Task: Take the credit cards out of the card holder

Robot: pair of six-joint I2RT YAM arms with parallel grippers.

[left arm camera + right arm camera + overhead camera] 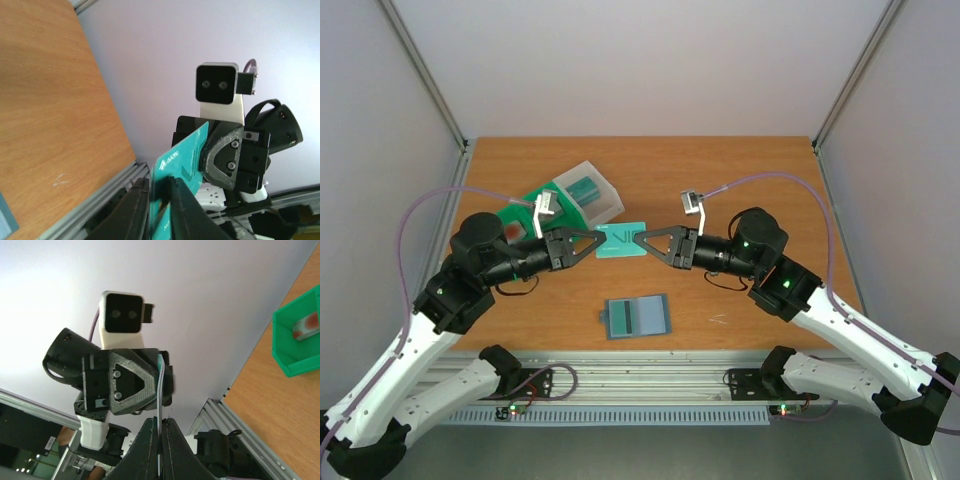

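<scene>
The left hand [588,243] is closing on one short end of a thin teal-green rectangular plastic credit card [620,240]. The right hand [648,242] pinches the opposite end, its fingers tight together. The card hangs in the air, just beyond the flat blue-grey folding card holder [637,317], which lies open on the brown wooden worktop [750,180]. A green plastic tray [532,197] sits farther beyond the holder, to its left.

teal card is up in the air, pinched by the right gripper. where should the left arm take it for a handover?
Take the free left end of the teal card, coming in from the left, with one finger on each flat face. The right gripper covers the right end, so only the left end is free. The left gripper sits there, facing it.
</scene>
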